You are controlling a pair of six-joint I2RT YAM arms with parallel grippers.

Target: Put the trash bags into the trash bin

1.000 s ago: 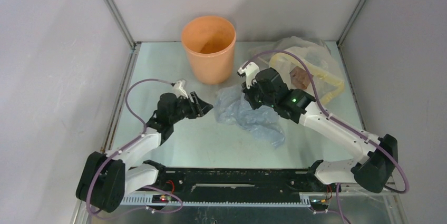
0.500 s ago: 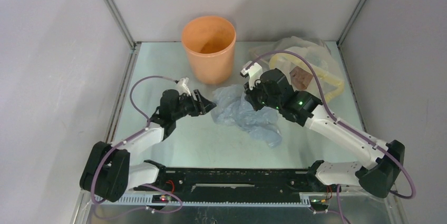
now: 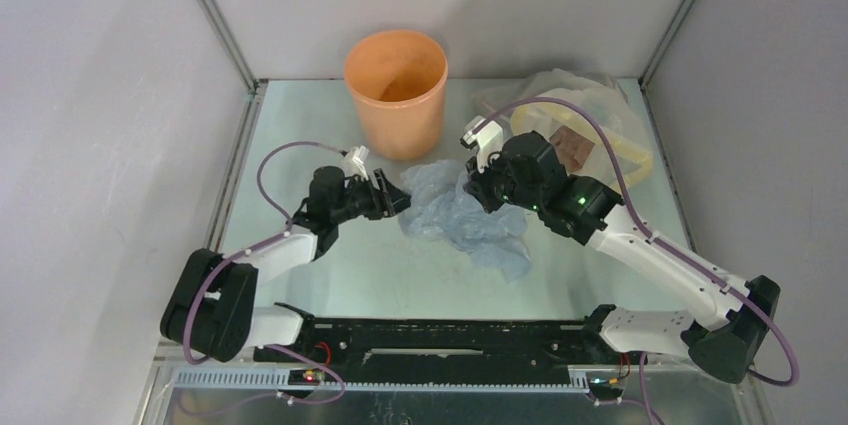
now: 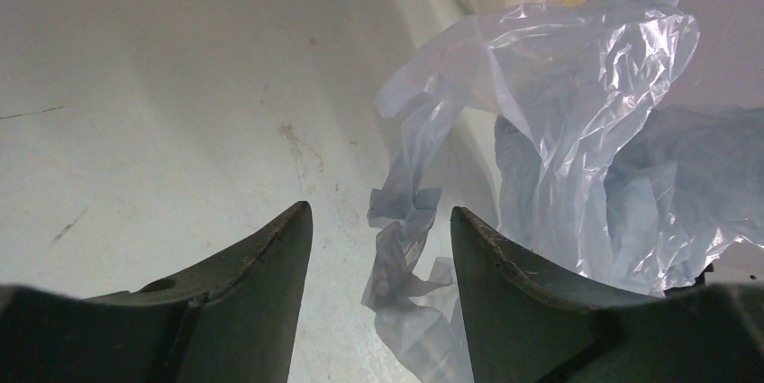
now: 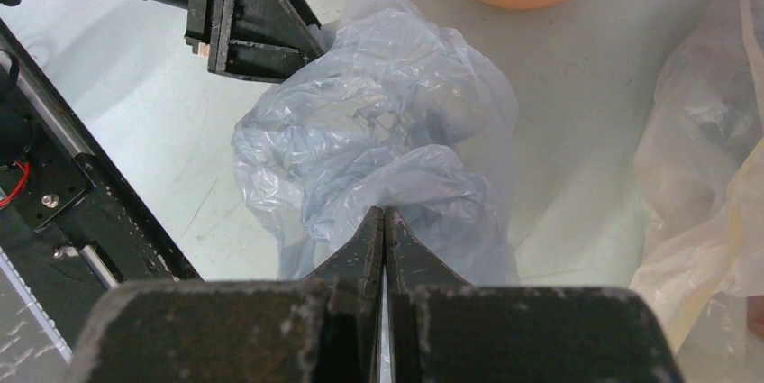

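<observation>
The pale blue-grey trash bag (image 3: 455, 217) hangs crumpled over the table in front of the orange trash bin (image 3: 396, 93). My right gripper (image 3: 473, 187) is shut on the bag's upper edge; in the right wrist view its jaws (image 5: 385, 214) pinch the film (image 5: 378, 158). My left gripper (image 3: 398, 197) is open at the bag's left edge. In the left wrist view a twisted strip of the bag (image 4: 405, 239) lies between the open fingers (image 4: 270, 257); the rest of the bag (image 4: 577, 140) rises to the right.
A bulky clear-and-yellow plastic bundle (image 3: 590, 125) with a brown patch lies at the back right, close behind my right arm. The enclosure walls and metal frame posts (image 3: 215, 25) close in the table. A black rail (image 3: 440, 340) runs along the near edge.
My left gripper has advanced right to the bag's left edge. My right gripper has shifted slightly right and up, and the bag has kept about the same place and shape.
</observation>
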